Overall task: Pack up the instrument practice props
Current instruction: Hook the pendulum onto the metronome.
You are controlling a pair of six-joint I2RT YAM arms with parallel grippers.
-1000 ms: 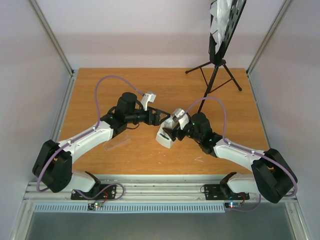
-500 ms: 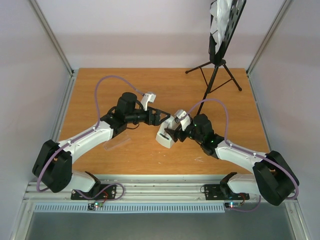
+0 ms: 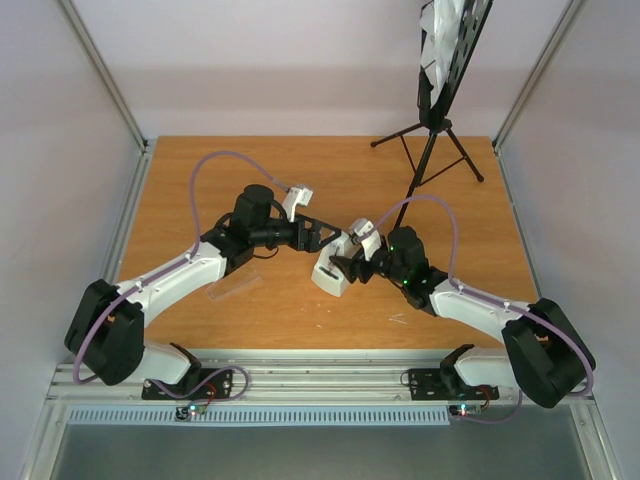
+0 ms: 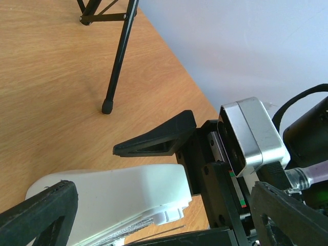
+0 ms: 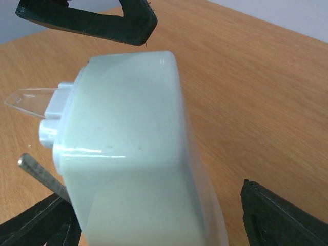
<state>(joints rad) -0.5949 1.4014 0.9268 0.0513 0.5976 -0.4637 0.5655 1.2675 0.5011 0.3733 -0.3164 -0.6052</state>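
Note:
The white metronome (image 3: 328, 274) stands upright mid-table. It fills the right wrist view (image 5: 128, 148), with its pendulum rod (image 5: 40, 173) sticking out at the left. My right gripper (image 3: 347, 264) is open, one finger on each side of the metronome's body (image 5: 154, 205). My left gripper (image 3: 322, 238) is open just behind the metronome, which stands low between its fingers (image 4: 161, 205). The clear cover (image 3: 232, 288) lies apart on the table to the left. The black music stand (image 3: 432, 140) stands at the back right with white sheet-music pages (image 3: 440, 35) on its desk.
The stand's tripod legs (image 3: 465, 160) spread over the back right of the wooden table (image 3: 200, 180); one foot (image 4: 107, 107) shows in the left wrist view. Metal frame posts (image 3: 110, 90) and grey walls close in the sides. The two arms meet closely mid-table.
My right arm has shifted slightly, its wrist moving a little to the right and away. The metronome and my left arm have stayed where they were.

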